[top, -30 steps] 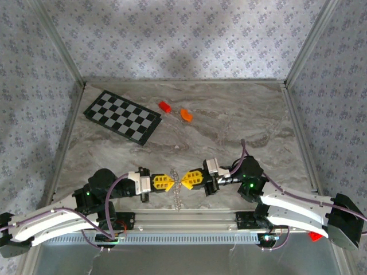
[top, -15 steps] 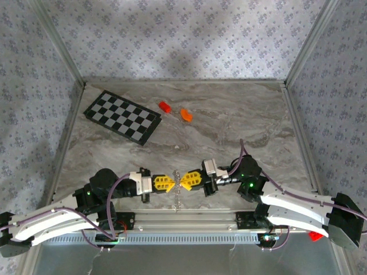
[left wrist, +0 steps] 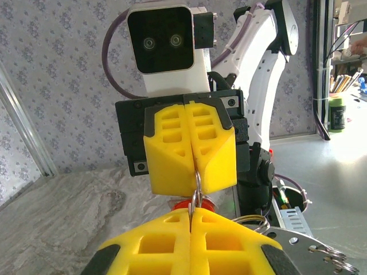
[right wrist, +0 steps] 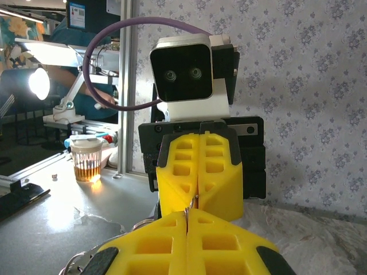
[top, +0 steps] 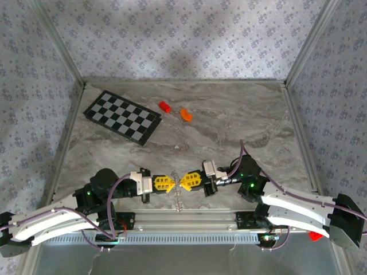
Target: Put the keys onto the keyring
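My two yellow-fingered grippers meet tip to tip near the table's front edge. The left gripper (top: pixel 172 183) and the right gripper (top: pixel 183 181) are both shut on the keyring (top: pixel 178 182), a thin silvery loop pinched between them. In the left wrist view my left gripper (left wrist: pixel 191 213) faces the right gripper (left wrist: pixel 190 182), with the keyring (left wrist: pixel 196 193) bridging the tips. The red head of a key (left wrist: pixel 180 206) shows just behind it. In the right wrist view the keyring (right wrist: pixel 191 204) runs from my right gripper (right wrist: pixel 187 213) into the left gripper (right wrist: pixel 198 197). A chain-like tail (top: pixel 179 199) hangs below.
A checkered board (top: pixel 121 116) lies at the back left, with a red brick (top: pixel 165 106) and an orange block (top: pixel 186 114) beside it. The aluminium rail (top: pixel 183 217) runs just below the grippers. More rings (left wrist: pixel 331 256) hang from the keyring toward the rail.
The right gripper has edged slightly left, closing the gap to the left gripper. Both stay shut on the ring.
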Motion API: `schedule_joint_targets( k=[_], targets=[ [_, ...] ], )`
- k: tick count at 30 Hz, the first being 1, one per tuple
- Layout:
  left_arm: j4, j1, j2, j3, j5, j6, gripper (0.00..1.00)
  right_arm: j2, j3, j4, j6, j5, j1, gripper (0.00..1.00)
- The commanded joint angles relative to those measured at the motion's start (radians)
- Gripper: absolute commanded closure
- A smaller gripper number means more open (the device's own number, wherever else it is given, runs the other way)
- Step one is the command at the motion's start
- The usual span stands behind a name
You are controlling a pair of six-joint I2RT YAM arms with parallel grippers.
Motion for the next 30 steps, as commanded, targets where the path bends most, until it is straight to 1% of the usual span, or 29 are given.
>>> schedule_joint_targets(
  k=[1, 12, 30],
  targets=[
    [0.079, -0.003, -0.018, 0.019, 0.002, -0.019, 1.00, -0.012, 0.020, -0.026, -0.026, -0.017, 0.011, 1.00],
    [0.087, -0.004, -0.016, 0.016, 0.005, -0.028, 1.00, -0.039, 0.011, -0.070, -0.056, 0.001, 0.022, 1.00],
    [0.100, -0.005, -0.015, 0.009, -0.001, -0.033, 1.00, -0.040, 0.015, -0.123, -0.092, 0.020, 0.033, 1.00]
  ],
)
